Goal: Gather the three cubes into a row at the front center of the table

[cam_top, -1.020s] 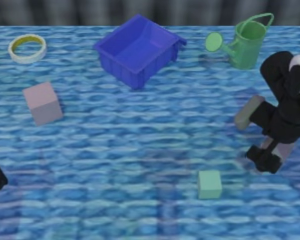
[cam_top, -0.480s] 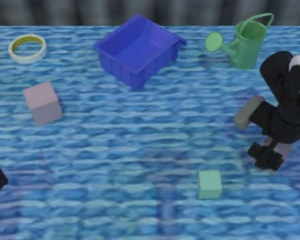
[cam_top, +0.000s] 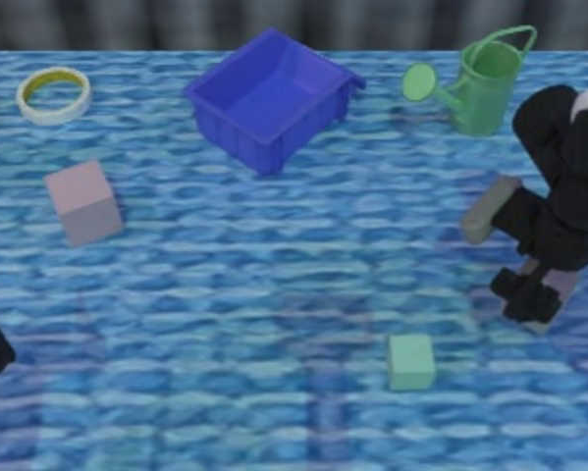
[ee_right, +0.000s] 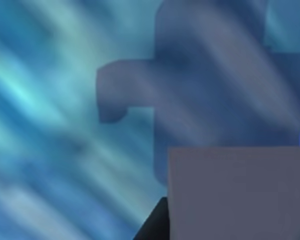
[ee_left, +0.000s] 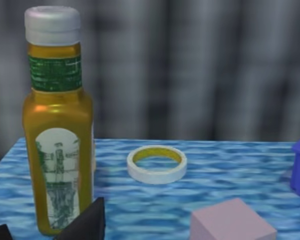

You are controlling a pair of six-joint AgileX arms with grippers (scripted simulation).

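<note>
**A:** Holding the grey cube (cam_top: 557, 287) is what your right gripper (cam_top: 531, 296) is doing right now — the fingers are clamped on it, off to the right of the mint-green cube (cam_top: 411, 361) and a little behind it. In the right wrist view the grey cube (ee_right: 239, 192) is filling the near corner, with the arm's shadow falling on the table (ee_right: 49, 100) beneath, so I'm judging it is lifted clear.

**B:** How should you be carrying it?

**A:** You should be keeping it level and bringing it in low beside the mint-green cube, which is already sitting near the front centre. Set it down just beside that cube without nudging it, leaving room on the other side for the third.

**B:** And the others?

**A:** The pale pink cube (cam_top: 82, 202) — the largest, plain and matte — is lying far to the left of the mint-green one and farther back, near the tape roll (cam_top: 53, 94). The mint-green one is the smallest. Your left gripper (ee_left: 49, 227) is idling at the left edge; I cannot tell how its fingers are standing.
</note>
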